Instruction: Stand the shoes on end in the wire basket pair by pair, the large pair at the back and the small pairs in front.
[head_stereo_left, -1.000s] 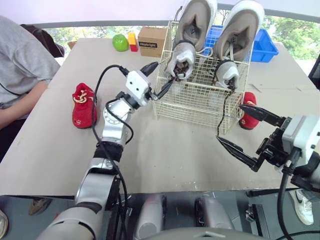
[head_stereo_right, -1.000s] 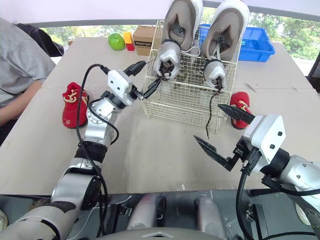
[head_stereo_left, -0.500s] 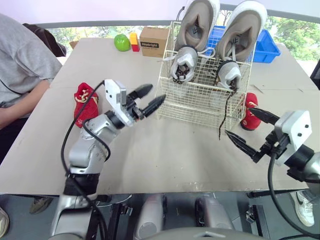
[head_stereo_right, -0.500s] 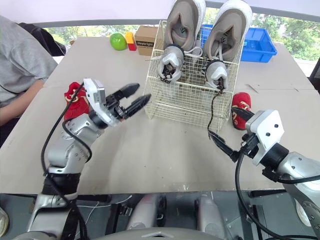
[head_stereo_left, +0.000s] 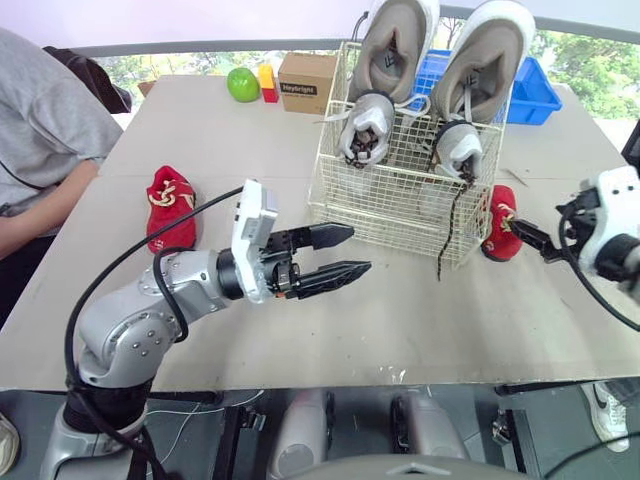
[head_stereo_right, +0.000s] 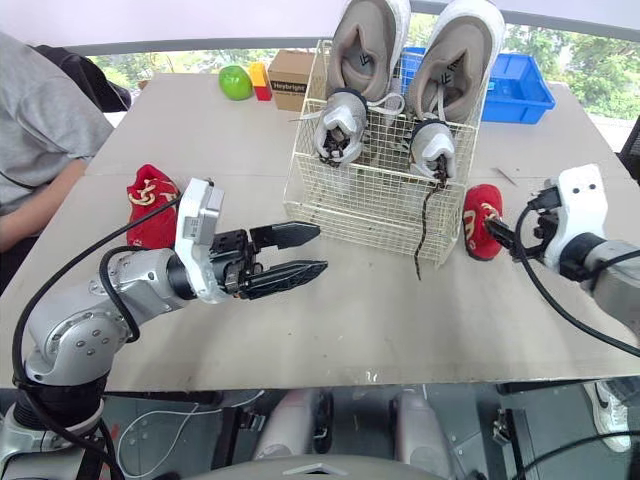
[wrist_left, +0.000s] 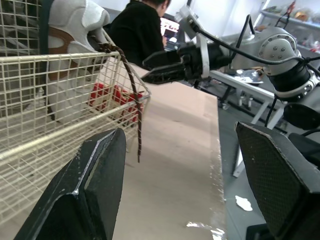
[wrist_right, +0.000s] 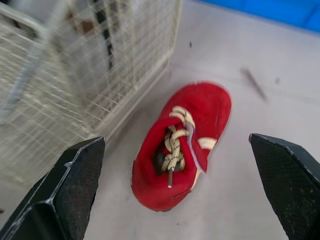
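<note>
Left gripper (head_stereo_left: 358, 250) hovers spread and empty over the beige surface (head_stereo_left: 400, 320) at lower centre, near the cream wire basket (head_stereo_left: 400, 205). Right gripper (head_stereo_left: 526, 237), at the right edge, is spread wide toward a small red shoe (head_stereo_left: 498, 222) lying just beside the basket. A second red shoe (head_stereo_left: 172, 207) lies at left. Two large grey shoes (head_stereo_left: 395, 50) stand on end at the basket's back. Along the top: green apple (head_stereo_left: 242, 85), cardboard box (head_stereo_left: 307, 82), blue plastic bin (head_stereo_left: 530, 90), leafy window (head_stereo_left: 160, 65); a person's grey sleeve (head_stereo_left: 40, 130) upper left
</note>
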